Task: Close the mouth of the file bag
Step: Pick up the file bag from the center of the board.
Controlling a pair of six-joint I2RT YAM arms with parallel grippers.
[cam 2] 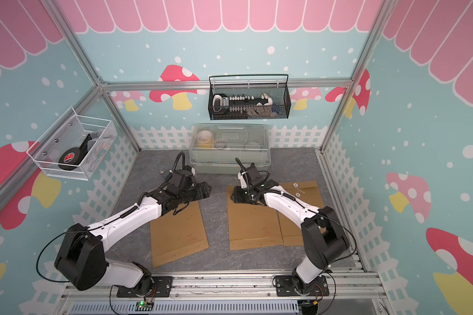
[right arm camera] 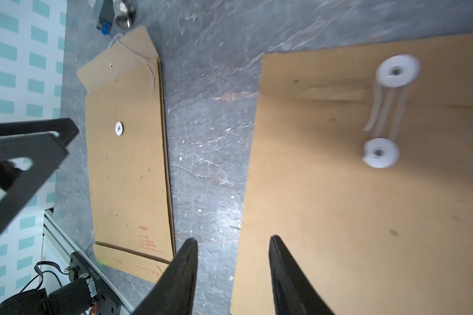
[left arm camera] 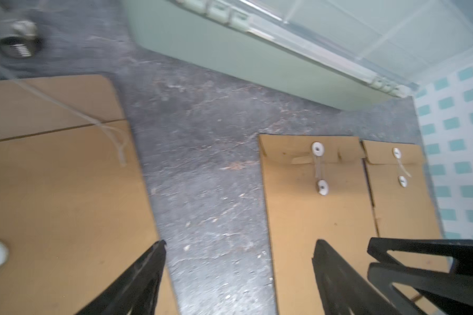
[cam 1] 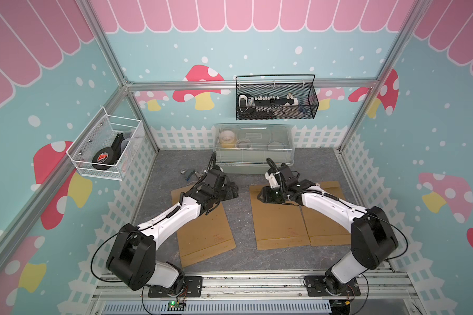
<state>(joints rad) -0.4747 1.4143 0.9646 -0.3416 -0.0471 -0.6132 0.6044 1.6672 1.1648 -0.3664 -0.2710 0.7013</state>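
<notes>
Three brown file bags lie flat on the grey table. The left file bag [cam 1: 205, 234] [right arm camera: 129, 177] has its flap [right arm camera: 126, 54] folded out flat, its string [left arm camera: 104, 128] lying loose, and one white disc [right arm camera: 118, 128] on its body. The middle file bag [cam 1: 279, 223] [right arm camera: 366, 218] has string wound between its two discs, and the right file bag's string hangs loose from its upper disc. My left gripper [cam 1: 231, 191] [left arm camera: 239, 244] is wide open over the bare strip between the left and middle bags. My right gripper [cam 1: 262, 195] [right arm camera: 234, 240] is open and empty at the middle bag's left edge.
A clear plastic box [cam 1: 254, 147] with tape rolls stands at the back, just beyond both grippers. Small metal parts [cam 1: 189, 173] lie by the left bag's top. A black wire basket [cam 1: 276, 101] and a white one [cam 1: 107, 147] hang on the walls.
</notes>
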